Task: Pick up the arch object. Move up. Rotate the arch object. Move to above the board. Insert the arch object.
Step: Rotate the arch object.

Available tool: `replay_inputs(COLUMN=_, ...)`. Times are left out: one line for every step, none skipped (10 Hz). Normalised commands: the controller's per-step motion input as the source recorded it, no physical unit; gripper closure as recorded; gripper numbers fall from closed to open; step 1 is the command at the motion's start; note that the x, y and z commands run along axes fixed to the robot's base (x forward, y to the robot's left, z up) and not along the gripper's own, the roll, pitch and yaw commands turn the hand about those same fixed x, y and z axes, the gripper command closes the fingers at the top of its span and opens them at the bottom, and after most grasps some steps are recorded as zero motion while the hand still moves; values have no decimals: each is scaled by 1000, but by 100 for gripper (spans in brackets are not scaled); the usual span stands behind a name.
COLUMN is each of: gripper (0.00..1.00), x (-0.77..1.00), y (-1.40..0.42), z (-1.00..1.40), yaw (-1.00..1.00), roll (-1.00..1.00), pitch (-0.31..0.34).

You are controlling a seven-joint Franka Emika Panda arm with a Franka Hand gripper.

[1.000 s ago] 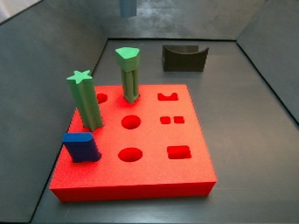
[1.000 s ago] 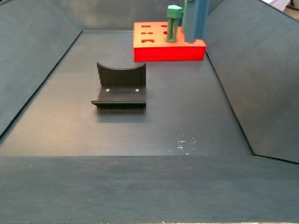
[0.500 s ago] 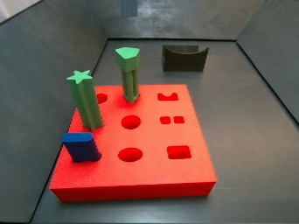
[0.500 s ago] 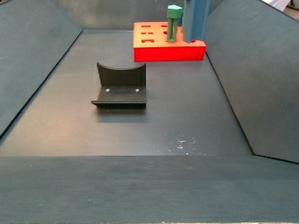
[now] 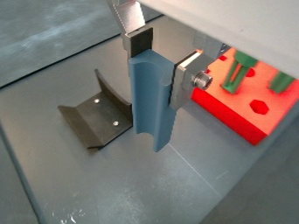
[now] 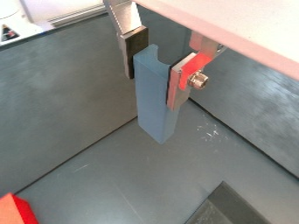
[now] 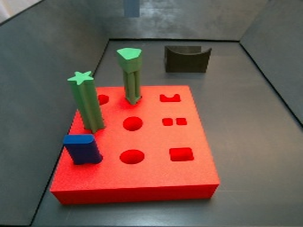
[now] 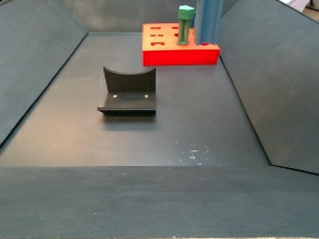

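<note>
A: Where is the gripper (image 5: 156, 54) at this moment?

B: It shows only in the wrist views. It hangs above the dark floor (image 5: 211, 188), and its two silver fingers (image 5: 136, 39) are clamped on the arch object (image 5: 152, 101), one on each side of its upper part.

A: So the arch object is off the ground?

B: Yes. In both wrist views the slate-blue peg (image 6: 156, 96) hangs upright between the pads, its lower end clear of the floor. Neither side view shows the gripper, but both show the peg.

A: What lies below it?

B: In a wrist view the fixture (image 5: 93, 118), a dark bracket on a base plate, sits on the floor just beside the peg's lower end, and the board (image 5: 250, 114) shows beyond the peg on the other side.

A: And the board itself?

B: In a side view the red board (image 7: 166, 182) lies on the floor with two tall green pegs standing in it, a star-topped one (image 7: 85, 102) at the left and another (image 7: 130, 75) farther back. A short bright-blue block (image 7: 81, 148) stands at the near left corner. The round, square, arch and twin small square holes on the right part stand open.

A: Where is the fixture in the side views?

B: Behind the board, short of the far wall (image 7: 186, 58) in that view. In another side view it (image 8: 127, 91) sits mid-floor, well apart from the board (image 8: 178, 54) at the far end.
</note>
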Motion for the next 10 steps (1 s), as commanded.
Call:
replay_inputs(gripper=100, x=-2, y=10, z=-2, yaw=-312, roll=-103, pitch=-58)
replay_inputs(gripper=100, x=0, y=0, z=-1000, yaw=-163, roll=-102, pitch=-58)
replay_inputs(gripper=100, x=3, y=0, z=-1000, yaw=-131, roll=-101, pitch=-65)
replay_inputs(gripper=100, x=8, y=2, z=-1000, yaw=-90, roll=-92, pitch=-56)
replay_inputs(gripper=100, x=9, y=3, z=-1000, yaw=-79, roll=-85, pitch=-45)
replay_inputs(gripper=100, x=12, y=8, z=-1000, yaw=-62, roll=-60, pitch=-35)
replay_inputs(gripper=100, x=14, y=11, z=-1000, yaw=-59, roll=-49, pitch=-34)
replay_inputs(gripper=100, x=16, y=17, z=-1000, yaw=-54, roll=-30, pitch=-31)
replay_inputs(gripper=100, x=17, y=20, z=-1000, yaw=-49, roll=-17, pitch=-33)
replay_inputs(gripper=100, x=19, y=25, z=-1000, yaw=-43, roll=0, pitch=-33)
